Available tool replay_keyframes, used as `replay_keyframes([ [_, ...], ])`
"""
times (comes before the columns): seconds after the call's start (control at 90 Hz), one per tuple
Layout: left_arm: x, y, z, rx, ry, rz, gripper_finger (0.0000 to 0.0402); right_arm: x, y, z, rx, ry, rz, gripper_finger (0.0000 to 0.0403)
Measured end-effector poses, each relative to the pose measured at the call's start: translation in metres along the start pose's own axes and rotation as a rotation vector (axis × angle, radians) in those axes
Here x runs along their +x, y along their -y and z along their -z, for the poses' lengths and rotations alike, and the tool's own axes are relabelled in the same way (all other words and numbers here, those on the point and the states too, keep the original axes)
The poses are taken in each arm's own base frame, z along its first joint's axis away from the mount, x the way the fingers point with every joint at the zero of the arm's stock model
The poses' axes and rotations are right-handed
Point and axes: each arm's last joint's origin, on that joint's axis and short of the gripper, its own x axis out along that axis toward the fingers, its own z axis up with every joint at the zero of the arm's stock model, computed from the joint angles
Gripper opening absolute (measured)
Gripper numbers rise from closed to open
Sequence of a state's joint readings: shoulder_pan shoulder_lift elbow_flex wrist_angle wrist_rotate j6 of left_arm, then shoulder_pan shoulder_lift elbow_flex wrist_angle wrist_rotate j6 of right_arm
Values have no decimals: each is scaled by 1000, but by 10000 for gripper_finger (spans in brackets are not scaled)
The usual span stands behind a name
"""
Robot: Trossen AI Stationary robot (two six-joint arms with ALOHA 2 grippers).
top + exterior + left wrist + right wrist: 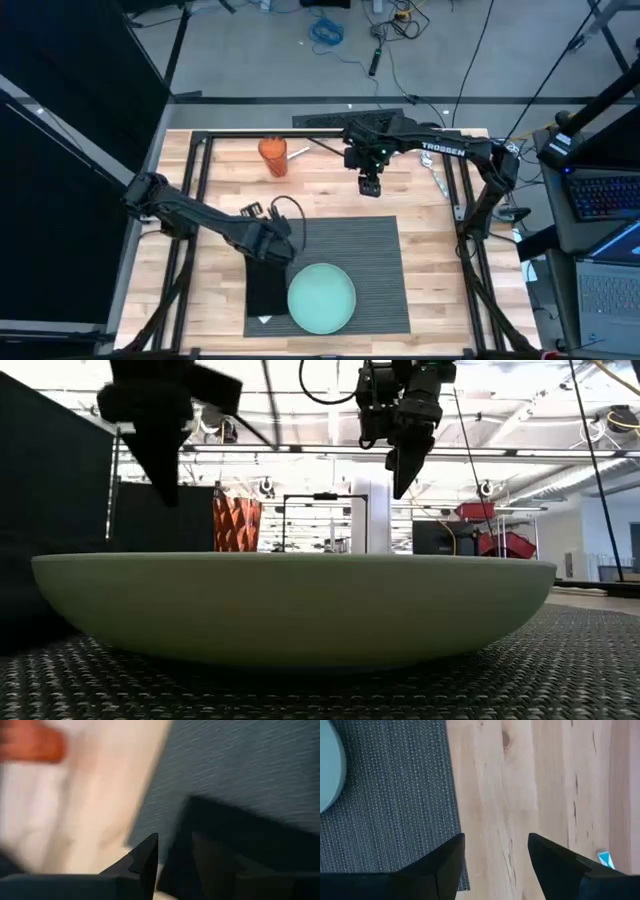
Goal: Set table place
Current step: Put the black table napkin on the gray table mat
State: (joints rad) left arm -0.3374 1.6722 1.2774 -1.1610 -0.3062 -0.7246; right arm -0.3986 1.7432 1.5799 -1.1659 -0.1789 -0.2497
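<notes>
The placemat (350, 270) is lying on the near half of the desk (220, 170), with the plate (321, 297) sitting on its near middle part and the black napkin (266, 285) along its left edge. The left gripper (272, 240) is hovering over the napkin's far end; its wrist view is blurred, so I cannot tell how its fingers stand. The right gripper (495, 855) is hanging open and empty above the bare desk just beyond the placemat. An orange cup (273, 156) is standing at the far side.
</notes>
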Motion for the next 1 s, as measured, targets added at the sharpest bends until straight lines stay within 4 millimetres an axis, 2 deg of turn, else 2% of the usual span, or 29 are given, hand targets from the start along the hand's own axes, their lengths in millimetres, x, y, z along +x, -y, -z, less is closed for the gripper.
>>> replay_keyframes([
  [0.178,4,27,11,9,7,195,109,-1,3,4,12,-32,-5,203],
  [0.511,1,59,35,15,-1,278,109,-3,13,9,5,-43,-2,203],
  [0.689,20,75,46,45,-55,217,109,-10,19,13,15,-34,6,203],
  [0.878,40,79,64,14,-119,171,109,-25,19,19,12,2,18,203],
  [1.0,48,84,76,-20,-123,201,109,-38,17,24,8,36,32,203],
])
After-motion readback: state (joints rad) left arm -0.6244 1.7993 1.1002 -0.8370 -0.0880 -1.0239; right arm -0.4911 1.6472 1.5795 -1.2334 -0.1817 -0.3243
